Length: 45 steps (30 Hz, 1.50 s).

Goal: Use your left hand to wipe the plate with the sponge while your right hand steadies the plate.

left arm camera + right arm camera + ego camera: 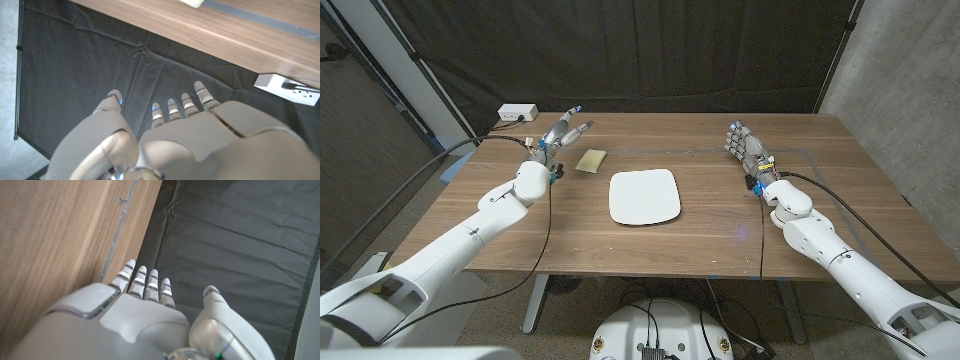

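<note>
We find the left hand [557, 138] empty, fingers extended and apart, raised near the table's far left, just beside the sponge [591, 160] but not touching it; the left wrist view confirms nothing in its grasp. The right hand [745, 147] is likewise released, fingers straight and holding nothing, standing well apart from the plate [644, 197] on the far right of the wooden table [840, 190]. The plate lies near the table's centre, unsteadied; the sponge lies flat just beyond its far-left corner, between plate and left hand. We judge the task not yet begun. Risks noted: the sponge is thin and low, so fingers closing from above may push it along the wood or pinch only an edge, and it could slip out during wiping. With the right hand so far off, any wiping pressure applied early would likely slide the smooth plate across the table, possibly toward the near edge. A power strip [516, 114] and its cable sit at the far-left corner, behind the left hand, and a wide reach could snag them. The sponge's long axis runs roughly from the near side to the far side, tilted slightly toward the right; the plate is a rounded square with no marked direction.
</note>
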### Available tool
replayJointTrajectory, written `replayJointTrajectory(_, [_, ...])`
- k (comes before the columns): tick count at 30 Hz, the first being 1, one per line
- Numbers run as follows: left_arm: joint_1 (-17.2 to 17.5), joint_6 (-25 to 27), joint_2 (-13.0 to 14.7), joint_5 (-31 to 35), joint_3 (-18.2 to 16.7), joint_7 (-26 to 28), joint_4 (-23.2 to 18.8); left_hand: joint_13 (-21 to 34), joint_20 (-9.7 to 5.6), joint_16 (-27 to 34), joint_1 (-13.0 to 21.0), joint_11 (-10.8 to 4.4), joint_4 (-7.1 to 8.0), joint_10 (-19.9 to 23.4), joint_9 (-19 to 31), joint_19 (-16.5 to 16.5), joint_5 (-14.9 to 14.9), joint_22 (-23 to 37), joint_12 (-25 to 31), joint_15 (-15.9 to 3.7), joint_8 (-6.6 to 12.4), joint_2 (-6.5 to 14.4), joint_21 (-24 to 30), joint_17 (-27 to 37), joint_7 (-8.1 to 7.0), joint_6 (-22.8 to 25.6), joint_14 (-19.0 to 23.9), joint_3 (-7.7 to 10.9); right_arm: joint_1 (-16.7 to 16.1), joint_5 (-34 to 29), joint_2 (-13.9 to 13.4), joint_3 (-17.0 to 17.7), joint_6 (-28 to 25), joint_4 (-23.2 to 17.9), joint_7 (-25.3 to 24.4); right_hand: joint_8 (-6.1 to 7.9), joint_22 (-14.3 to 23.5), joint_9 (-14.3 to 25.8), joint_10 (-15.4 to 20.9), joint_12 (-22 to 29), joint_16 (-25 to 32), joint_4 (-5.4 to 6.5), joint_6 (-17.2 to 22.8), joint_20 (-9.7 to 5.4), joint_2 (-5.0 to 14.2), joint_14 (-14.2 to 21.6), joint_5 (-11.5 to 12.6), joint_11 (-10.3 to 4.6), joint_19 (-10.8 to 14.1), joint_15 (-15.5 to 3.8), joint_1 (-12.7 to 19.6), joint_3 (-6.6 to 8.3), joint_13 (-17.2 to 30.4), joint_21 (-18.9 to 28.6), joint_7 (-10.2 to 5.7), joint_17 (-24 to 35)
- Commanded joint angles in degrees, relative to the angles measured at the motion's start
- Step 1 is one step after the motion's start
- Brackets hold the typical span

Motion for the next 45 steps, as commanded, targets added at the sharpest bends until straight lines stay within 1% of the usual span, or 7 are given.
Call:
replayJointTrajectory(1, [-4.5,2.7,1.8,7.1,4.4,-4.2,1.1,0.1,0.07,0.7,1.0,-0.38,-0.56,1.2,0.0,1.2,-0.1,0.0,0.3,-0.45,0.41,-0.1,0.5,0.0,-0.24,1.2,1.4,0.27,1.5,-6.6,-4.3,-3.3,-7.8,-8.0,-2.9,0.64,0.1,0.0,0.9,0.5,0.4,-0.41,1.1,0.0,0.41,0.4,0.4,-0.22,-0.2,0.18,0.6,0.6,0.2,-0.3,-0.07,0.0])
replayJointTrajectory(10, [-6.5,3.0,2.4,10.5,6.5,-6.5,1.4,-0.1,-0.54,1.3,2.5,-1.45,-1.83,4.7,-0.1,4.4,0.0,-0.1,0.5,-2.01,1.53,-0.6,1.2,-0.3,-0.05,6.4,5.2,0.53,2.7,-13.8,-6.6,-6.2,-17.4,-16.1,-7.8,1.3,0.2,-0.1,5.1,1.6,1.1,-2.01,4.6,-1.39,2.47,3.9,0.8,-1.43,2.0,-1.06,3.7,2.9,0.1,0.4,-0.89,-0.2])
replayJointTrajectory(24, [-8.7,8.8,3.7,16.6,9.6,-11.1,-0.3,-0.2,-0.39,1.7,4.3,-2.61,-3.38,7.4,-0.1,8.6,0.1,-0.2,0.2,-3.7,2.27,-1.2,2.2,-0.4,0.27,10.5,8.8,0.87,6.5,-24.4,-9.6,-12.4,-35.5,-25.2,-9.5,1.86,0.2,-0.1,9.9,2.7,1.4,-2.31,8.6,-1.88,3.06,7.5,1.0,-1.9,4.0,-2.47,5.4,4.73,0.0,1.2,-0.88,-0.2])
replayJointTrajectory(27, [-8.6,11.2,3.9,18.2,9.9,-11.3,-1.3,-0.2,-0.26,2.3,5.1,-2.93,-3.96,9.4,0.0,11.1,0.1,-0.3,0.4,-5.56,2.47,-1.5,2.8,-0.4,0.39,12.0,11.9,1.0,7.4,-26.6,-10.0,-14.0,-38.4,-26.6,-9.0,1.85,0.2,-0.1,10.1,2.7,1.3,-2.5,9.1,-1.93,3.17,7.9,1.0,-2.56,4.3,-2.75,5.8,5.13,0.0,1.2,-0.87,-0.2])
replayJointTrajectory(32, [-7.9,16.0,4.4,21.5,10.5,-10.6,-3.5,-0.2,0.99,3.6,5.8,-3.17,-4.65,13.5,0.0,14.5,0.0,-0.5,0.8,-6.32,3.09,-2.2,3.4,-0.3,0.3,15.4,18.1,0.99,8.2,-28.4,-10.4,-15.5,-41.8,-28.5,-7.7,1.92,0.2,-0.1,10.9,2.8,1.4,-2.78,10.0,-2.13,3.15,8.8,1.0,-2.69,4.9,-3.4,6.5,5.62,-0.1,1.5,-1.08,-0.2])
replayJointTrajectory(37, [-7.7,21.2,4.4,25.0,11.5,-10.4,-5.0,-0.1,0.98,3.9,6.2,-3.38,-5.24,15.4,0.1,17.4,0.0,-0.5,1.0,-5.93,2.9,-3.4,4.0,-0.3,-0.06,15.9,20.4,0.68,8.3,-29.1,-10.6,-16.0,-43.0,-29.7,-6.8,1.95,0.2,-0.1,11.1,2.8,1.3,-2.85,10.3,-2.18,3.11,8.9,1.0,-2.65,4.9,-3.34,6.7,5.77,-0.1,1.5,-1.1,-0.2])
replayJointTrajectory(45, [-8.4,25.9,3.6,28.1,13.3,-11.0,-4.5,0.1,1.87,3.1,6.4,-2.54,-5.81,15.7,0.1,18.9,0.2,-0.6,0.8,-4.72,2.21,-4.9,4.1,-0.2,-0.77,15.1,20.2,0.15,8.1,-29.6,-10.7,-16.3,-44.4,-31.2,-6.1,1.83,0.2,-0.2,11.3,2.7,1.2,-3.04,10.5,-2.11,2.75,9.1,1.0,-2.69,5.0,-3.38,6.9,5.88,-0.1,1.5,-0.99,-0.3])
